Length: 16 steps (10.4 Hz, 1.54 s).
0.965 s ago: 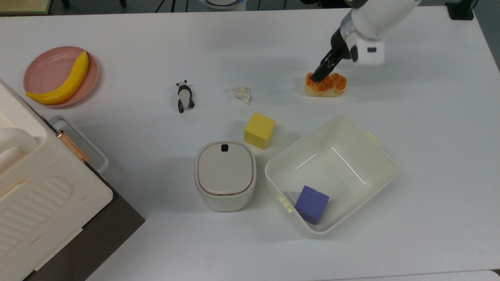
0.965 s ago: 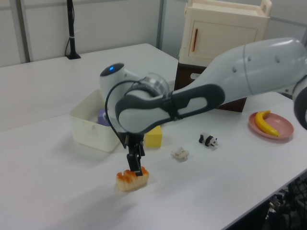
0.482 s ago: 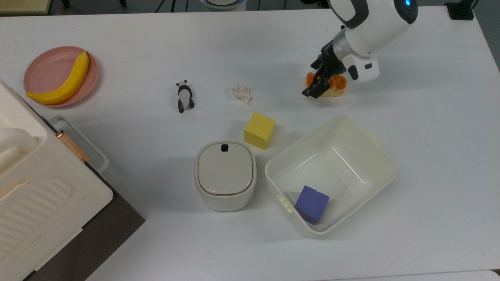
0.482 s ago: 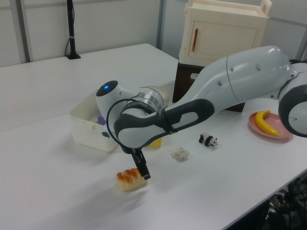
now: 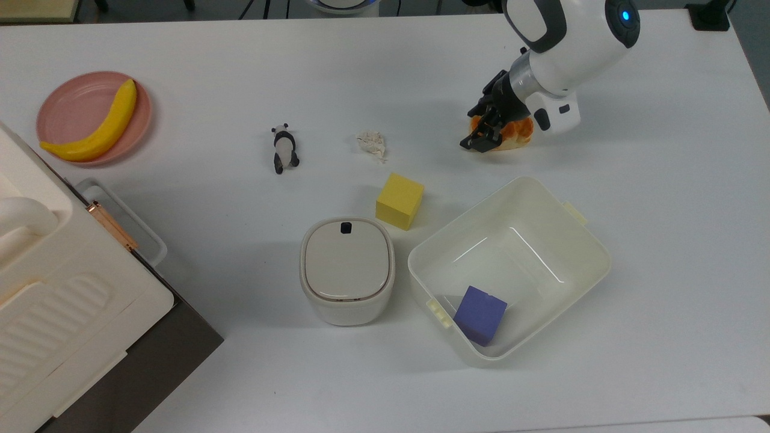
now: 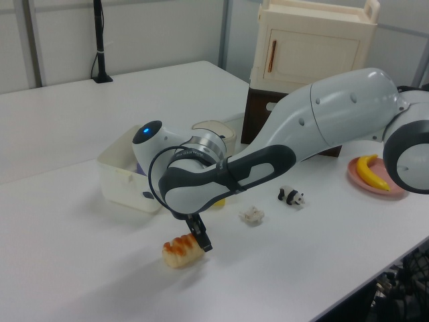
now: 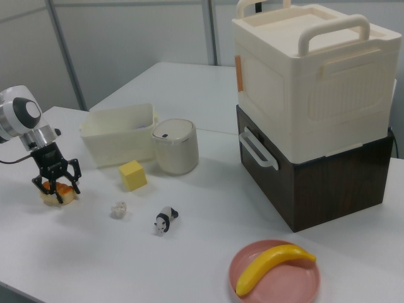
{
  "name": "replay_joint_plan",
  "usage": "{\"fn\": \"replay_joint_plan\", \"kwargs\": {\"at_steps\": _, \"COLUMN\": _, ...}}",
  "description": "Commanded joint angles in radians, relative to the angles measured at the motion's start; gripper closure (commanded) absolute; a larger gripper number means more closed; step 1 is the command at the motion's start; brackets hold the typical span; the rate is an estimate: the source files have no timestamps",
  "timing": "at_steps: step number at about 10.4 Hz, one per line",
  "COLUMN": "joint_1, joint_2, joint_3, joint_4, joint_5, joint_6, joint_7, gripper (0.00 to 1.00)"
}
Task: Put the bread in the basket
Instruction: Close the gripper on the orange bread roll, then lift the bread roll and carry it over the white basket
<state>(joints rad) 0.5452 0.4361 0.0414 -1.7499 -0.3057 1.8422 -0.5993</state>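
The bread (image 5: 516, 133), a small loaf with a glossy orange top, lies on the white table near the top view's upper right. My gripper (image 5: 479, 132) is tilted down over the loaf's left end in the top view. In the right view the gripper (image 7: 57, 182) is open, one black finger on each side of the bread (image 7: 58, 194). In the left view a finger (image 6: 201, 240) stands just right of the bread (image 6: 178, 252). The basket (image 5: 592, 240), a large cream tub, sits nearer the top view's bottom edge, apart from the loaf.
A purple cube (image 5: 479, 314) lies inside the basket. A yellow cube (image 5: 400, 200), a lidded cream bin (image 5: 347, 270), a crumpled scrap (image 5: 372, 143) and a panda figure (image 5: 284, 147) stand left of it. A banana on a pink plate (image 5: 72, 108) and a cabinet (image 5: 54, 300) are far left.
The wrist has turned and the arm has lowered over the loaf. The fingers went from hovering above the bread to standing spread astride its end. The bread has stayed in place.
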Motion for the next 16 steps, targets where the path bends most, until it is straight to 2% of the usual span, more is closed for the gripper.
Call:
{"fn": "replay_joint_plan", "kwargs": {"at_steps": 1, "joint_1": -0.002, "joint_2": -0.016, "joint_3": 0.005, "joint_4": 0.004, "joint_5": -0.006, "joint_6": 0.002, "joint_7": -0.011, "gripper": 0.83}}
{"fn": "replay_joint_plan", "kwargs": {"at_steps": 3, "joint_1": -0.014, "joint_2": -0.049, "joint_3": 0.006, "joint_4": 0.036, "joint_5": 0.013, "joint_6": -0.073, "joint_7": 0.003, "gripper": 0.95}}
{"fn": "replay_joint_plan", "kwargs": {"at_steps": 5, "joint_1": -0.033, "joint_2": -0.074, "joint_3": 0.006, "joint_4": 0.107, "joint_5": 0.106, "joint_6": -0.153, "joint_7": 0.021, "gripper": 0.99}}
{"fn": "replay_joint_plan", "kwargs": {"at_steps": 6, "joint_1": -0.039, "joint_2": -0.086, "joint_3": 0.006, "joint_4": 0.119, "joint_5": 0.114, "joint_6": -0.153, "joint_7": 0.056, "gripper": 1.0}}
{"fn": "replay_joint_plan", "kwargs": {"at_steps": 8, "joint_1": -0.057, "joint_2": -0.106, "joint_3": 0.006, "joint_4": 0.154, "joint_5": 0.122, "joint_6": -0.146, "joint_7": 0.165, "gripper": 1.0}}
{"fn": "replay_joint_plan", "kwargs": {"at_steps": 10, "joint_1": -0.085, "joint_2": -0.105, "joint_3": 0.005, "joint_4": 0.228, "joint_5": 0.192, "joint_6": -0.143, "joint_7": 0.312, "gripper": 1.0}}
{"fn": "replay_joint_plan", "kwargs": {"at_steps": 11, "joint_1": -0.103, "joint_2": -0.103, "joint_3": 0.005, "joint_4": 0.263, "joint_5": 0.201, "joint_6": -0.135, "joint_7": 0.387, "gripper": 1.0}}
{"fn": "replay_joint_plan", "kwargs": {"at_steps": 12, "joint_1": -0.126, "joint_2": -0.102, "joint_3": 0.005, "joint_4": 0.289, "joint_5": 0.203, "joint_6": -0.088, "joint_7": 0.456, "gripper": 1.0}}
{"fn": "replay_joint_plan", "kwargs": {"at_steps": 14, "joint_1": -0.165, "joint_2": -0.091, "joint_3": 0.002, "joint_4": 0.288, "joint_5": 0.224, "joint_6": 0.112, "joint_7": 0.626, "gripper": 0.99}}
{"fn": "replay_joint_plan", "kwargs": {"at_steps": 16, "joint_1": -0.217, "joint_2": -0.062, "joint_3": 0.003, "joint_4": 0.286, "joint_5": 0.227, "joint_6": 0.283, "joint_7": 0.72, "gripper": 0.98}}
